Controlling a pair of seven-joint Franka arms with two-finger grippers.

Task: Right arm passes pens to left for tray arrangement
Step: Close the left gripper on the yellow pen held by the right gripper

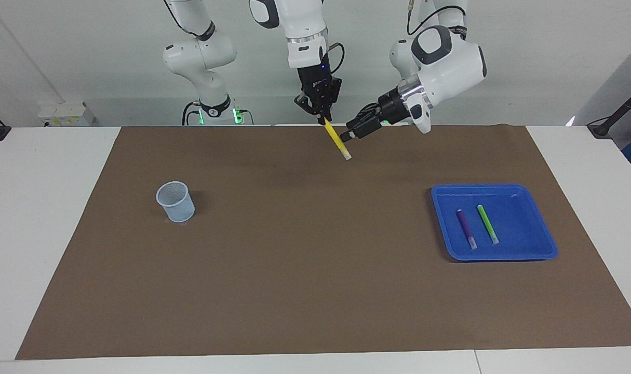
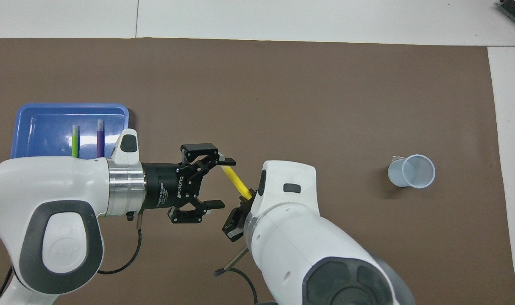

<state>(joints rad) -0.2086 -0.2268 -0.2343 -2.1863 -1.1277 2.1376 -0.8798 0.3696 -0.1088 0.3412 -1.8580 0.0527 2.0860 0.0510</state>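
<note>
The right gripper (image 1: 323, 118) hung over the brown mat's (image 1: 315, 249) edge by the robots, its fingertips pinched shut on the top of the yellow pen (image 1: 337, 140). That slim, smooth marker slanted downward from the grip, its pale whitish end lowest, in the air above the mat. The left gripper (image 2: 221, 182) reached in slanting downward from the tray's end of the table with its 2 black fingers spread wide; in the overhead view the upper finger (image 2: 225, 160) lay across the pen's pale end, though whether it touched the pen could not be told.

The tray (image 1: 533, 200), a shallow square of glossy bright-blue plastic with rounded corners and a raised rim, sat flat on the mat toward the left arm's end. In it lay 2 pens side by side, apart: the purple pen (image 1: 466, 228) and the green pen (image 1: 487, 223), roughly parallel, pale ends pointing away from the robots.

A small pale-blue translucent cup (image 1: 175, 201), tapered and round, stood upright toward the right arm's end, well apart from the tray.
</note>
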